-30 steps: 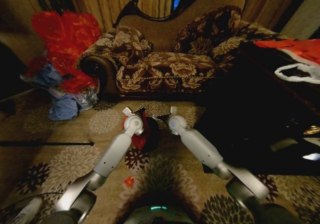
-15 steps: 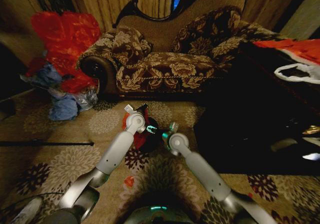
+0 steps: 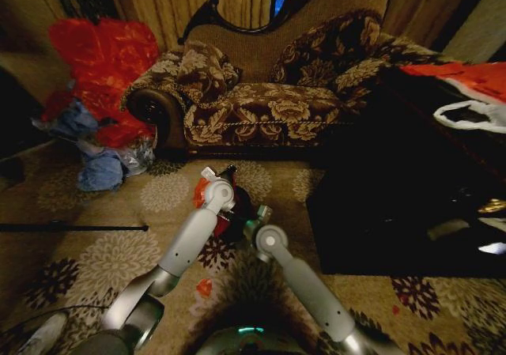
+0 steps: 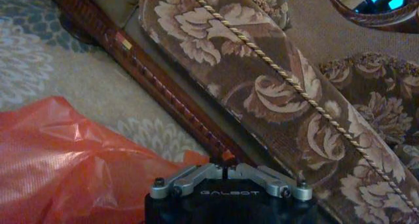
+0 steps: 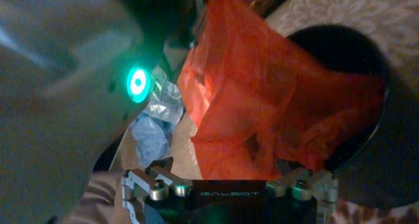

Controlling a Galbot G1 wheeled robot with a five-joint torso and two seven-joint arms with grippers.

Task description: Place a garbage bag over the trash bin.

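Observation:
The small black trash bin point(image 3: 239, 205) stands on the carpet in front of the sofa. The red garbage bag point(image 3: 222, 225) hangs over its near-left side. In the right wrist view the garbage bag point(image 5: 248, 87) drapes across the bin's rim point(image 5: 366, 170) and partly into its dark opening. My left gripper point(image 3: 220, 173) is above the bin's far-left edge. Its jaws meet at the bag's edge in the left wrist view point(image 4: 224, 169), with the garbage bag point(image 4: 65, 170) beside it. My right gripper point(image 3: 257, 214) is at the bin's near-right side, and its jaws point(image 5: 226, 172) stand wide apart around the plastic.
A floral sofa point(image 3: 261, 94) stands close behind the bin. A big red plastic heap point(image 3: 107, 54) and blue bags point(image 3: 99, 169) lie at the left. A black low table point(image 3: 395, 197) with a white bag point(image 3: 474, 116) is at the right. A black rod point(image 3: 71, 228) lies on the carpet.
My right arm has drawn back and swung left, bringing its gripper up against the bin. The left gripper has edged slightly right over the bin with the red plastic.

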